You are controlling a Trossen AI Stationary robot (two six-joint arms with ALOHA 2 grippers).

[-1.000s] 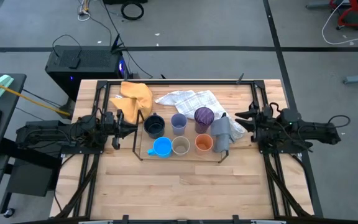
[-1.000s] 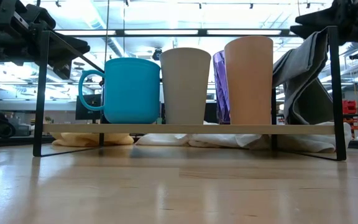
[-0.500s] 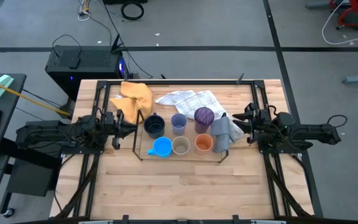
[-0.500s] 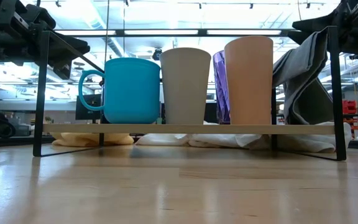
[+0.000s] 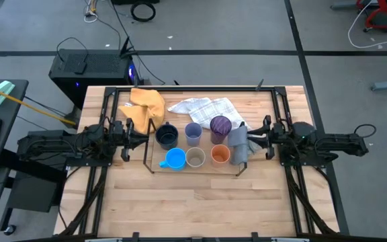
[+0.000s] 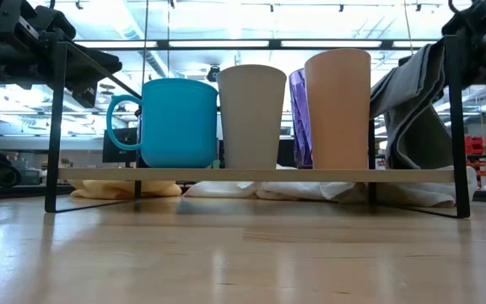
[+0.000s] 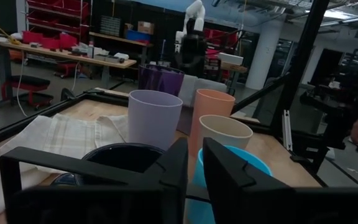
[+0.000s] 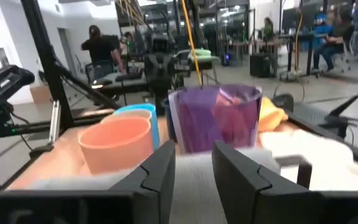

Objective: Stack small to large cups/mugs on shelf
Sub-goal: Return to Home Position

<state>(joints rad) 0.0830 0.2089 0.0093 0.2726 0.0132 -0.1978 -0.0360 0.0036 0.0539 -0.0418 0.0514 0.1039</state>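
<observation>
Six cups stand on the shelf (image 6: 260, 175), a low black-rod rack (image 5: 149, 161). Dark navy (image 5: 167, 136), lavender (image 5: 193, 132) and purple (image 5: 220, 125) form the far row. Bright blue (image 5: 175, 159), tan (image 5: 195, 158) and orange (image 5: 220, 155) form the near row. My left gripper (image 5: 142, 136) points level at the rack's left end, its fingers (image 7: 174, 168) a narrow gap apart with nothing between them. My right gripper (image 5: 251, 139) stands open and level at the rack's right end, just over the grey cloth (image 5: 239, 144) draped there. My right gripper points level from the table's right side at the upper part of the grey cloth (image 8: 194, 180), which shows between and below its fingers. I cannot tell whether the fingers touch the cloth.
A yellow cloth (image 5: 146, 107) and a white checked cloth (image 5: 203, 107) lie on the table behind the rack. The grey cloth hangs over the rack's right end frame (image 6: 412, 110). Bare wooden tabletop (image 5: 193, 202) lies in front of the rack.
My right gripper has sunk and shifted toward the table's near edge, coming level with the top of the grey cloth at the rack's right end. The cups have kept their places.
</observation>
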